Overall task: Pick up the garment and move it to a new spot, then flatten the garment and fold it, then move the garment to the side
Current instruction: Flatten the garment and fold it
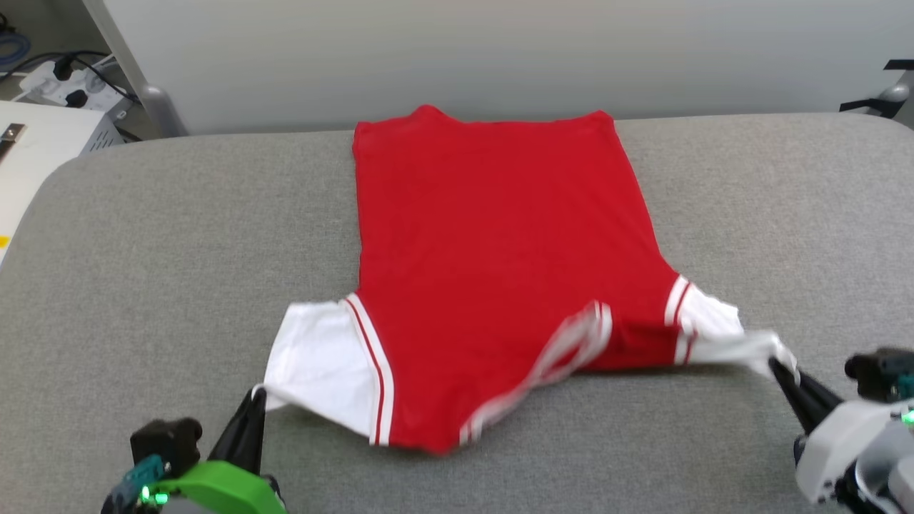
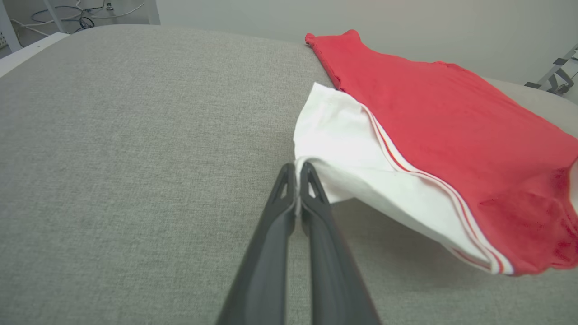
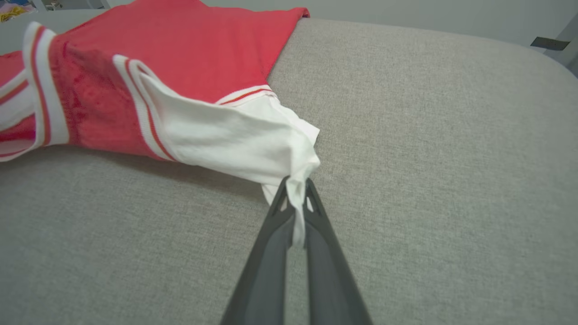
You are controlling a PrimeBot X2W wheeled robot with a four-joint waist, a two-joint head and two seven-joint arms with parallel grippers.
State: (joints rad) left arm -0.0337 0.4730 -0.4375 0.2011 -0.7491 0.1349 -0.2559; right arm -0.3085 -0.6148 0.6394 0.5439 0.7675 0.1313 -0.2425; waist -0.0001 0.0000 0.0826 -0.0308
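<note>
I have the shirt (image 1: 493, 235) spread on the grey padded table (image 1: 143, 250), roughly in the middle and a little toward the right. Its plain red side faces up, the hem lies at the far edge by the pale wall (image 1: 500, 50), and the striped collar (image 1: 564, 350) points toward me.

My left gripper (image 1: 255, 400) is closed on the outer corner of the white left sleeve (image 1: 314, 364). In the left wrist view the two dark fingers (image 2: 316, 203) meet at the tips with a sliver of white cloth pinched between them.

My right gripper (image 1: 778, 368) is clamped on the bunched end of the white right sleeve (image 1: 714, 325), and in the right wrist view a strip of that cloth hangs down between the fingers.

Both sleeves are pulled outward. The near edge of the shirt is raised off the table, with a shadow under it in both wrist views, while the far part of the body lies flat. The collar area is blurred in the head view.

A power strip with cables (image 1: 64, 82) sits beyond the table's far left corner.
</note>
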